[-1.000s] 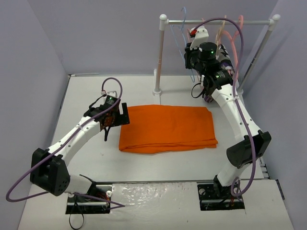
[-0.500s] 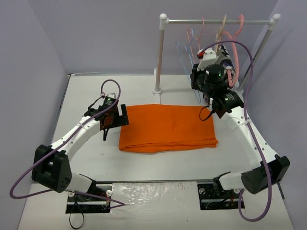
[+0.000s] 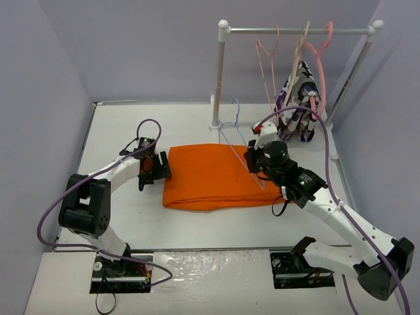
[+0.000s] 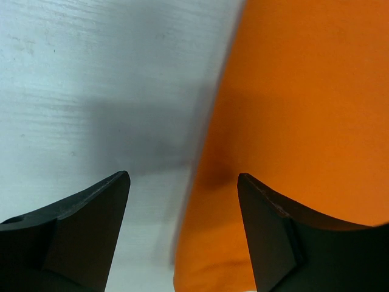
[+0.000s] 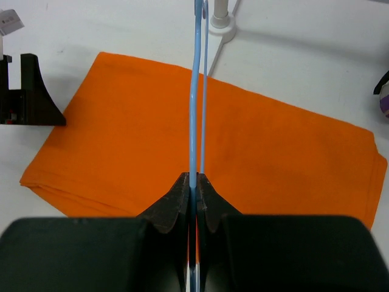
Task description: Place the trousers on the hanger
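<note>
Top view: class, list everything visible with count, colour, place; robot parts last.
table: 1, white, under everything
rack: 1, white-grey, table's far right
trousers: 1, orange, folded mid-table
blue hanger: 1, light blue, held over trousers
pink hangers: 2, pink, on rack rail
beige hanger: 1, beige, between them on rail
patterned garment: 1, purple-white-black, hanging on rack
left gripper: 1, black, open at trousers' left edge
right gripper: 1, black, shut on blue hanger
</note>
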